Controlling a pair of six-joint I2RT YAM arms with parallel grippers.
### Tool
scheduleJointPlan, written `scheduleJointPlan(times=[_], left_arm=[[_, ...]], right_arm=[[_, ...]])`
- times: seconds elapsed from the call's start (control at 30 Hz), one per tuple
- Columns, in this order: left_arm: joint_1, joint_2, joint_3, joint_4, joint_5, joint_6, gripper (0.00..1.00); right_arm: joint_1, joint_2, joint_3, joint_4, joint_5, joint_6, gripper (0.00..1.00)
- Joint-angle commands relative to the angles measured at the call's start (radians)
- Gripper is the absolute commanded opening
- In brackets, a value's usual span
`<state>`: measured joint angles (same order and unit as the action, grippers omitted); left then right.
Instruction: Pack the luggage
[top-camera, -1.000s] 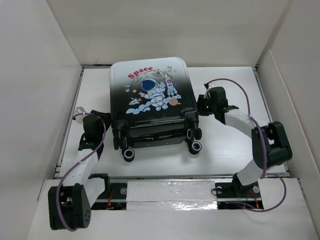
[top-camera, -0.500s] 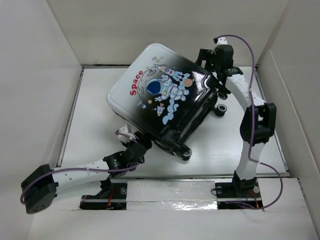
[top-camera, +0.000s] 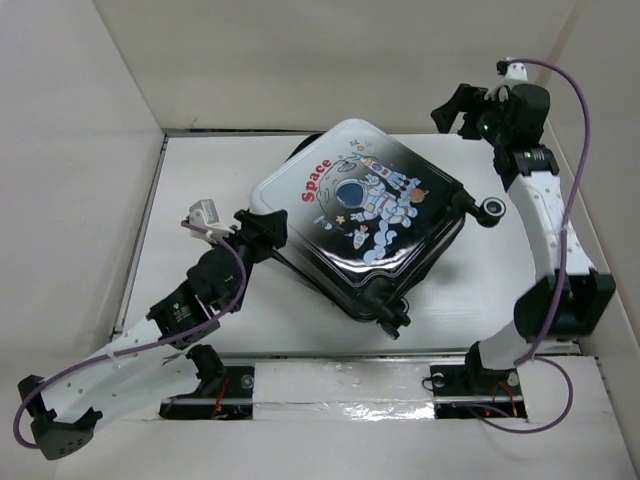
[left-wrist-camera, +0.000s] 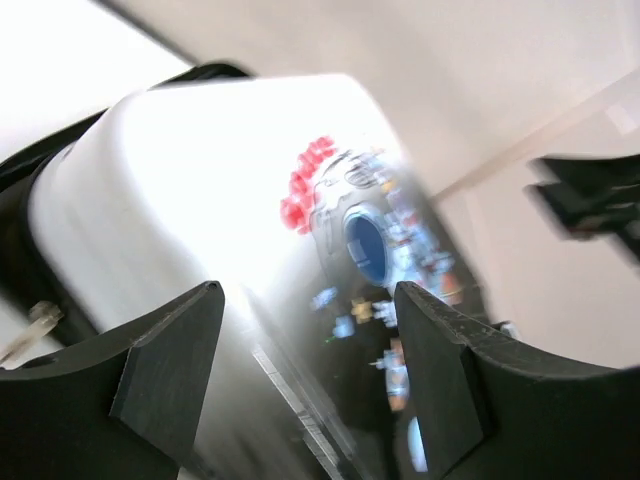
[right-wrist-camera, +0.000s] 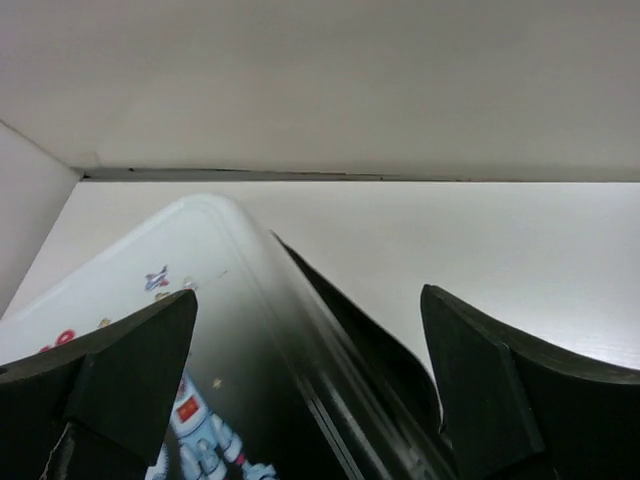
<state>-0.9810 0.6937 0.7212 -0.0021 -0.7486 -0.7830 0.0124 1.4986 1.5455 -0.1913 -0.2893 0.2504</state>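
The luggage (top-camera: 365, 215) lies flat and turned diagonally on the white table (top-camera: 200, 180), astronaut and red "Space" print facing up, black wheels (top-camera: 491, 208) at its right and near corners. My left gripper (top-camera: 268, 232) is at the luggage's left edge. In the left wrist view it (left-wrist-camera: 305, 300) stands open, with the luggage's (left-wrist-camera: 250, 180) shell and seam showing between its fingers (left-wrist-camera: 165, 370). My right gripper (top-camera: 450, 108) hovers above the back right corner. In the right wrist view it (right-wrist-camera: 308, 300) is open wide over the luggage's (right-wrist-camera: 200, 330) rim, holding nothing.
White walls (top-camera: 90, 150) close in the table on the left, back and right. A rail with foil tape (top-camera: 340, 385) runs along the near edge between the arm bases. Purple cables (top-camera: 560, 110) loop off both arms.
The luggage has turned from square to diagonal and shifted right. The left arm swung up to the luggage's left edge. The right gripper rose toward the back right corner, and both grippers opened wider.
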Motion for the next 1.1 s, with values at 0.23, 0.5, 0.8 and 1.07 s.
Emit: scheduleJointPlan(times=[0.23,0.5,0.8,1.07], left_arm=[[0.288,0.084,0.075,0.183,0.092,0.093,0.65],[0.885,0.425,0.139,0.355,0.702,-0.077,0.61],[0.949,0.691,0.135,0.405,0.822,-0.088,0.60],[0.808,0.741,-0.018,0.435,0.686,-0.035,0.61]], right_arm=[[0.024,-0.184,-0.143,-0.027,0.049,0.042,0.21],[0.050,-0.718,-0.728,0.014,0.257,0.141,0.04],[0.050,-0.786,-0.908,0.003,0.273,0.132,0.03],[0.136,-0.340,-0.662,0.127,0.161,0.064,0.05]])
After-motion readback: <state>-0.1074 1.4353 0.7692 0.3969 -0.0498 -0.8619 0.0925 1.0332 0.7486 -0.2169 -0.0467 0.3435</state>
